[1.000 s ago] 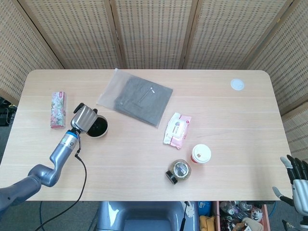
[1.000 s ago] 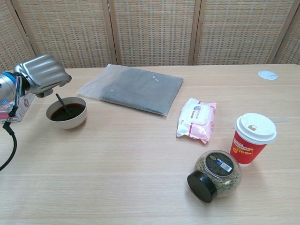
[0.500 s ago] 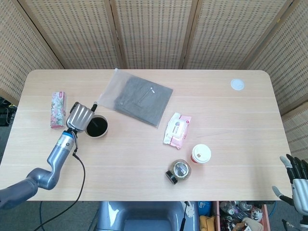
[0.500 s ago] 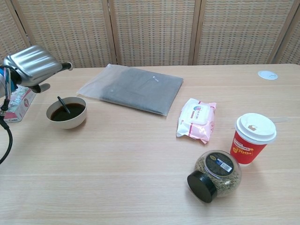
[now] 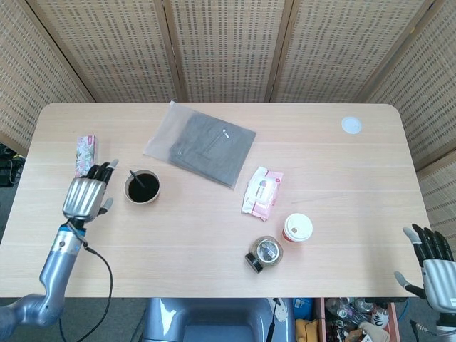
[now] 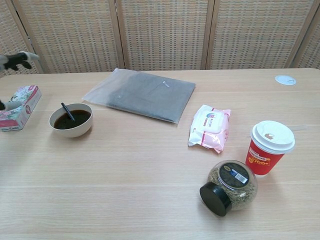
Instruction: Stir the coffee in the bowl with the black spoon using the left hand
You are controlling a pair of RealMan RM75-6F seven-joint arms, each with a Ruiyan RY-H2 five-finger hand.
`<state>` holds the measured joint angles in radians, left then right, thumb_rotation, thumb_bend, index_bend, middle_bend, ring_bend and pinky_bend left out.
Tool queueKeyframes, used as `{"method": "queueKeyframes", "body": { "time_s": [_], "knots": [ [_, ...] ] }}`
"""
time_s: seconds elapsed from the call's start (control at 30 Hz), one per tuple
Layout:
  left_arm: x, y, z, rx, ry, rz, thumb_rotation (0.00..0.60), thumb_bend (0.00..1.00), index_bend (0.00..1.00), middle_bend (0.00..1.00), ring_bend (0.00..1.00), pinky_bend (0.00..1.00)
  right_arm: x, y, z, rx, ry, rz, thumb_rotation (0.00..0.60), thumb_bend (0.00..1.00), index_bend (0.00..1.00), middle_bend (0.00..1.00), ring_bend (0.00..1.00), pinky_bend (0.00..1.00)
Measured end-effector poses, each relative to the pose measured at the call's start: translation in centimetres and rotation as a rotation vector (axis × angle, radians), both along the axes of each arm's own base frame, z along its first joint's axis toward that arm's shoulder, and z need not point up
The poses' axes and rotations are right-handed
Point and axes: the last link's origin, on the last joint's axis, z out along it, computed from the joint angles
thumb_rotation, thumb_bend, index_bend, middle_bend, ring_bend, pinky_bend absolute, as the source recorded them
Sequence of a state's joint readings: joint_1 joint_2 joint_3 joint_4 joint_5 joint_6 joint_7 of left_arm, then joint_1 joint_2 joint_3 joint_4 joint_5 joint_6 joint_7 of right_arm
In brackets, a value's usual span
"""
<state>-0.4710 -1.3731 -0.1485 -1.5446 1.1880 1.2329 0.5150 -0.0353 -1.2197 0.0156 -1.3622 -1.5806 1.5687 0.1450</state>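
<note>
A cream bowl [image 5: 142, 187] [image 6: 71, 120] of dark coffee stands at the table's left side. A black spoon [image 5: 136, 179] [image 6: 67, 112] leans in it, handle up toward the left. My left hand [image 5: 87, 196] hovers to the left of the bowl, apart from it, fingers spread and empty; only its fingertips [image 6: 15, 59] show at the chest view's left edge. My right hand [image 5: 432, 261] hangs open just off the table's right front corner.
A pink tissue box [image 5: 85, 155] lies just beyond my left hand. A grey cloth in a clear bag [image 5: 202, 143] lies behind the bowl. A wipes pack [image 5: 262, 191], a red paper cup [image 5: 297, 229] and a jar on its side [image 5: 264, 254] sit centre right. A white disc [image 5: 350, 125] lies far right.
My left hand has let go of the spoon and drawn back left and toward the table's front, away from the bowl. The spoon stays leaning in the coffee.
</note>
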Motion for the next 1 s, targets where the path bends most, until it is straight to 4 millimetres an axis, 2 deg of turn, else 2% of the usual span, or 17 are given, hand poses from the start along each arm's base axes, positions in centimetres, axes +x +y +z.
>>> {"method": "queueKeyframes", "body": {
  "time_s": [0.13, 0.27, 0.33, 0.53, 0.73, 0.9, 1.0],
  "knots": [
    [-2.2, -3.3, 2.0, 0.048, -0.090, 0.066, 0.600, 0.30, 0.00, 0.02, 0.00, 0.23, 0.1, -0.1, -0.2, 0.005, -0.002, 0.005, 0.600, 0.36, 0.12, 0.15, 0.00, 0.01],
    [-3.5, -5.7, 2.9, 0.067, -0.142, 0.086, 0.600, 0.23, 0.00, 0.00, 0.00, 0.03, 0.2, -0.2, -0.2, 0.008, 0.000, 0.009, 0.600, 0.36, 0.13, 0.14, 0.00, 0.01],
    [-4.1, -6.8, 3.1, 0.077, -0.160, 0.090, 0.600, 0.19, 0.00, 0.00, 0.00, 0.00, 0.3, -0.3, -0.3, 0.009, 0.003, 0.012, 0.600, 0.36, 0.14, 0.14, 0.00, 0.01],
    [-5.2, -9.6, 3.5, 0.103, -0.238, 0.086, 0.600, 0.15, 0.00, 0.00, 0.00, 0.00, 0.5, -0.5, -0.4, 0.019, 0.027, 0.016, 0.600, 0.36, 0.14, 0.13, 0.00, 0.01],
    [-6.8, -14.1, 3.1, 0.108, -0.271, 0.101, 0.600, 0.15, 0.00, 0.00, 0.00, 0.00, 0.9, -0.8, -0.9, 0.033, 0.038, 0.022, 0.600, 0.36, 0.14, 0.13, 0.00, 0.01],
    [-7.6, -16.0, 2.7, 0.114, -0.296, 0.146, 0.600, 0.15, 0.00, 0.00, 0.00, 0.00, 1.1, -0.9, -1.0, 0.038, 0.036, 0.027, 0.600, 0.36, 0.14, 0.13, 0.00, 0.01],
    [-7.8, -16.4, 2.7, 0.101, -0.293, 0.159, 0.600, 0.15, 0.00, 0.00, 0.00, 0.00, 1.2, -0.9, -1.0, 0.037, 0.037, 0.031, 0.600, 0.36, 0.14, 0.12, 0.00, 0.01]
  ]
}}
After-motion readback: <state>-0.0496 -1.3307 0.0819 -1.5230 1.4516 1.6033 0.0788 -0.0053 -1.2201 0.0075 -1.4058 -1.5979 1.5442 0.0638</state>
